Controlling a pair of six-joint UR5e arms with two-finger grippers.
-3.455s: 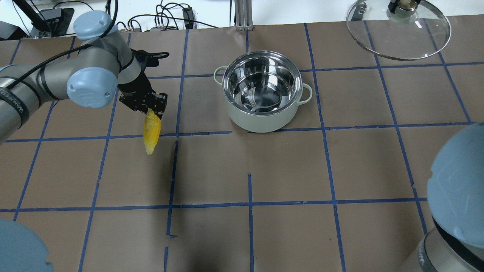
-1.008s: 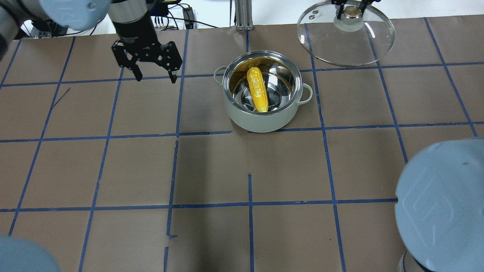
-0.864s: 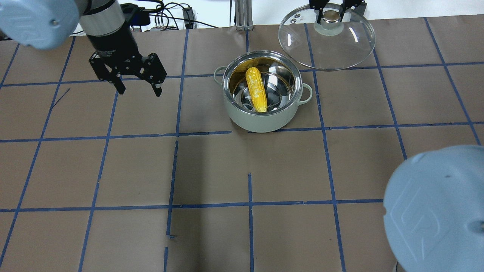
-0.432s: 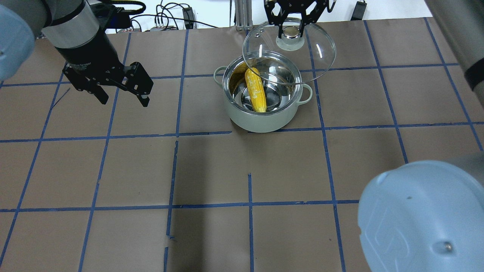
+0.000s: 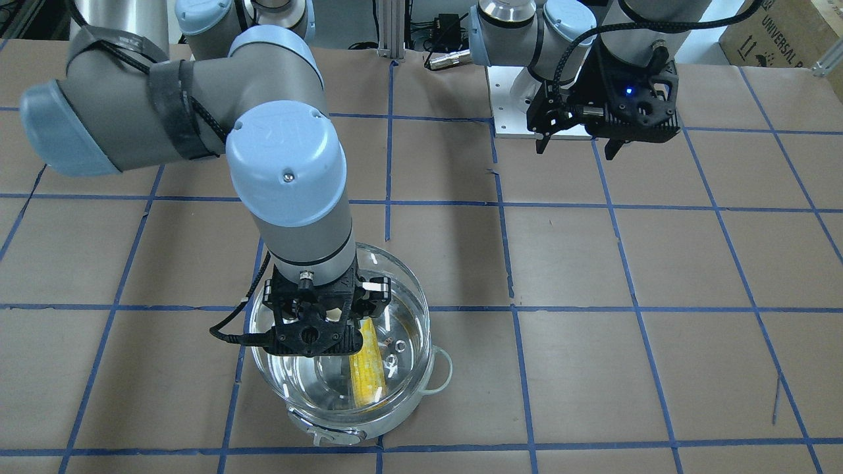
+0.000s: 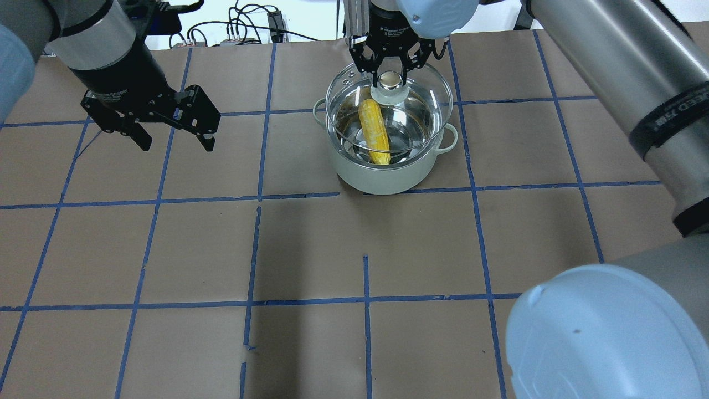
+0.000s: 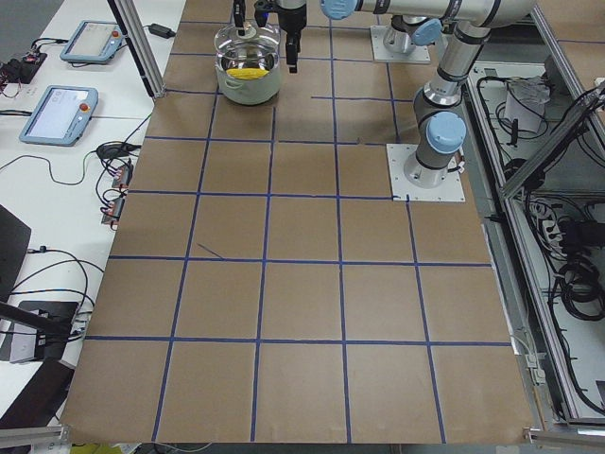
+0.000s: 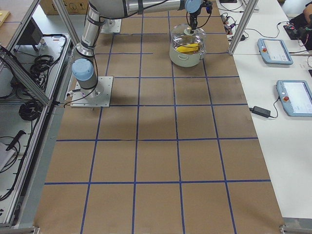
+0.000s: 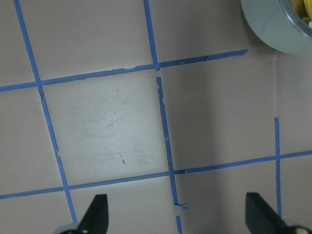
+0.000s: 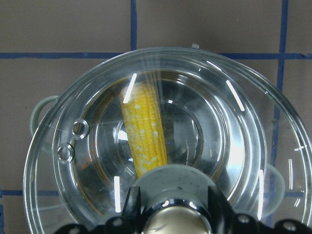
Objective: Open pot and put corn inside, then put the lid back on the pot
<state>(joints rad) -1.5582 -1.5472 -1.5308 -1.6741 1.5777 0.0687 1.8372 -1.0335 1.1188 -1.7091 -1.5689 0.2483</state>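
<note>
The steel pot [image 6: 388,176] stands at the table's far middle with the yellow corn [image 6: 374,130] lying inside it. My right gripper [image 6: 391,77] is shut on the knob [image 6: 391,82] of the clear glass lid [image 6: 435,91] and holds it over the pot, a little above the rim. The right wrist view shows the corn [image 10: 144,131] through the lid [image 10: 234,122]. The front view shows the lid [image 5: 408,296] over the corn [image 5: 369,368]. My left gripper [image 6: 177,145] is open and empty above the table, well left of the pot.
The table is brown paper with a blue tape grid [image 6: 365,299]. Cables and a metal post [image 6: 354,22] lie along the far edge. My right arm's elbow [image 6: 604,332] fills the near right corner of the overhead view. The pot's wall [image 9: 273,24] shows in the left wrist view.
My right gripper has carried the lid from the far right to over the pot. My left gripper has risen and opened fully. The corn lies still in the pot.
</note>
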